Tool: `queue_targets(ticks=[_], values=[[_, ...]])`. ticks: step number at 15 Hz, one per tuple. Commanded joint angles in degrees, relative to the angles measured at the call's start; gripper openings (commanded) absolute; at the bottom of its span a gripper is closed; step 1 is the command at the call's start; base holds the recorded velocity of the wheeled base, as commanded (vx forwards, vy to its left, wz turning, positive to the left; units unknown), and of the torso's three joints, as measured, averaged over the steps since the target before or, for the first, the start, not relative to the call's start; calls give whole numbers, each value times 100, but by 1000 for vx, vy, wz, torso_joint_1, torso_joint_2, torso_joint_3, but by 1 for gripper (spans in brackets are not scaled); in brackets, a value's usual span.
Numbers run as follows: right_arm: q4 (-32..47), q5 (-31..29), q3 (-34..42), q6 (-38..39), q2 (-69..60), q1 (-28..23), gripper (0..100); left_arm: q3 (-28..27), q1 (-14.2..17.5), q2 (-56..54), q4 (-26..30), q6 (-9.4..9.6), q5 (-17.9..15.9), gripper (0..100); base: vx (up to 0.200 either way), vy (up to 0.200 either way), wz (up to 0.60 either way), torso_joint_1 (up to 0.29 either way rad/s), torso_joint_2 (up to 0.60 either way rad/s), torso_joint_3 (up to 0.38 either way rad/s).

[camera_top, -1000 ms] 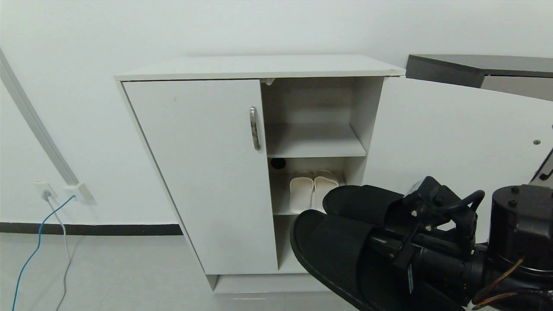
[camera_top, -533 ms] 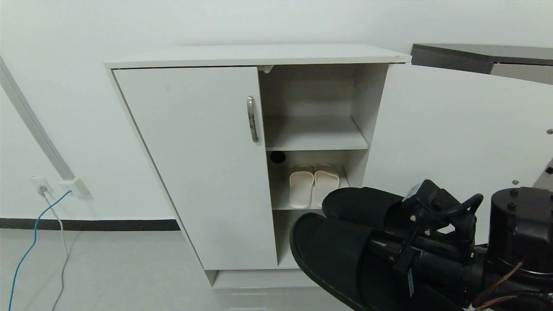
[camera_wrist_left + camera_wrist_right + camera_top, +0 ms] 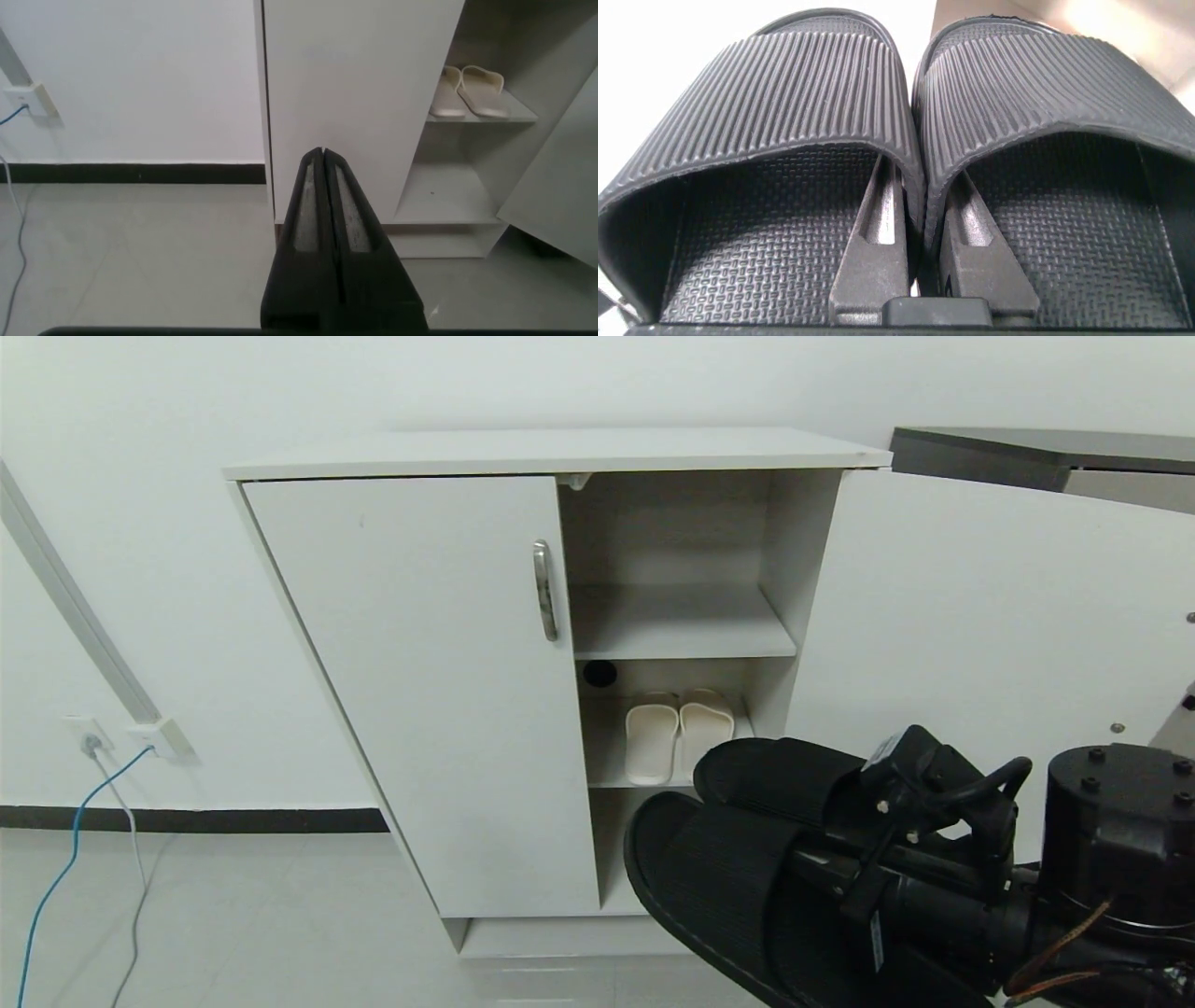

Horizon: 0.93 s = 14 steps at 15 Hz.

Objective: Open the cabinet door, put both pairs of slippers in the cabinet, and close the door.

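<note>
— White wall (image 3: 140, 476) and pale grey tiled floor (image 3: 233, 915) behind. What has the right gripper (image 3: 923, 182) got?

— Pair of black ribbed rubber slippers (image 3: 738, 859). One finger sits inside each slipper, and the two touching inner walls are pinched between them. Firm grip.

— Where is the pair?

— In the air, side by side, toes toward the white two-door cabinet (image 3: 560, 448), in front of its open right half. How close, I cannot tell.

— Left gripper (image 3: 322, 159)?

— Fingers pressed flat together, nothing between them. It points at the closed left door (image 3: 420, 691), above the floor.

— Doors?

— The left one carries an upright metal bar handle (image 3: 545, 590). The right door (image 3: 980, 635) is swung wide open.

— Inside?

— Pair of white slippers (image 3: 677, 733) side by side on the middle shelf (image 3: 607, 770), right half.

— Anything else?

— Blue cable (image 3: 56, 887) runs from a wall socket (image 3: 168, 737) down to the floor, well left of the cabinet.
</note>
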Motion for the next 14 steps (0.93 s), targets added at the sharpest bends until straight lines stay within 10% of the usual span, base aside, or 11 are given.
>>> queue_targets(ticks=[1,8,14], values=[[-14,-2,12,-3,81,10,0,1,1,9,2,-2,4,0,0,0,-600,-2,2,2],[-541,-134,-5,-3,512,45,0,1,1,9,2,-2,4,0,0,0,-86,1,0,0],[-735,-2261,-1244,761,1611,687,0,1,1,9,2,-2,4,0,0,0,0,0,0,0]])
